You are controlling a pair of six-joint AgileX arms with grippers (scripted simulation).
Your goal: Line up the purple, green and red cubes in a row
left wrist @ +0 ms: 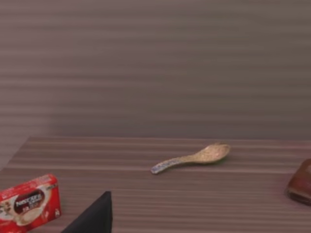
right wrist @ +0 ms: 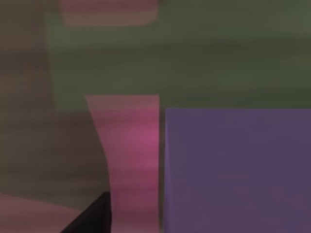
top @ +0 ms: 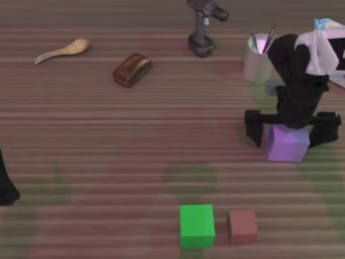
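Observation:
The purple cube (top: 288,144) rests on the table at the right, and fills much of the right wrist view (right wrist: 233,170). My right gripper (top: 291,134) is down over it, open, one finger on each side. A gap shows between the one visible fingertip (right wrist: 97,218) and the cube's side. Near the front edge, the green cube (top: 197,225) and the smaller red cube (top: 242,225) sit side by side with a small gap. My left gripper (top: 6,186) is parked at the table's left edge, open and holding nothing; one fingertip (left wrist: 95,218) shows in its wrist view.
At the back lie a spoon (top: 62,51), a glossy brown block (top: 131,69), a dark drill-like tool (top: 204,27) and a cup with pens (top: 259,56) just behind my right arm. A red coffee box (left wrist: 29,204) lies near the left gripper.

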